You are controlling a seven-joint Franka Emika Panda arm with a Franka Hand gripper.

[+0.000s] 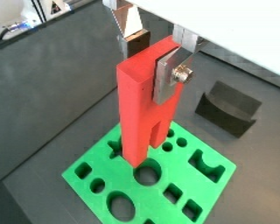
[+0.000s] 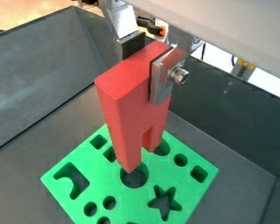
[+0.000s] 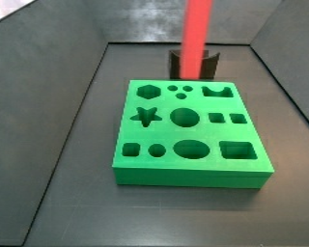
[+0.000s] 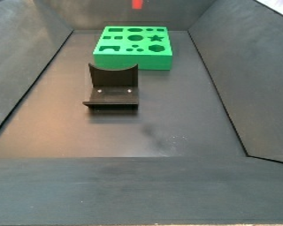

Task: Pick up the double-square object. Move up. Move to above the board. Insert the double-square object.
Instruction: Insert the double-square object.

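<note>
We saw the pincer (image 1: 152, 54) gripping the double-square object (image 1: 143, 105) by its top, prongs down, hanging above the board (image 1: 90, 168) on the bench (image 4: 168, 124). A dark grey curved-top block (image 4: 110, 87) stood near the board, not in the way.

My gripper (image 1: 150, 54) has flat brushed-silver metal fingers (image 1: 173, 72) with dark matt pads, clamped on the tall red smooth matt plastic double-square object (image 2: 133, 109). Bright green plastic board (image 3: 189, 133), smooth, slight sheen. Dark matt fixture (image 4: 112, 87); dull grey floor (image 4: 156, 124).
</note>
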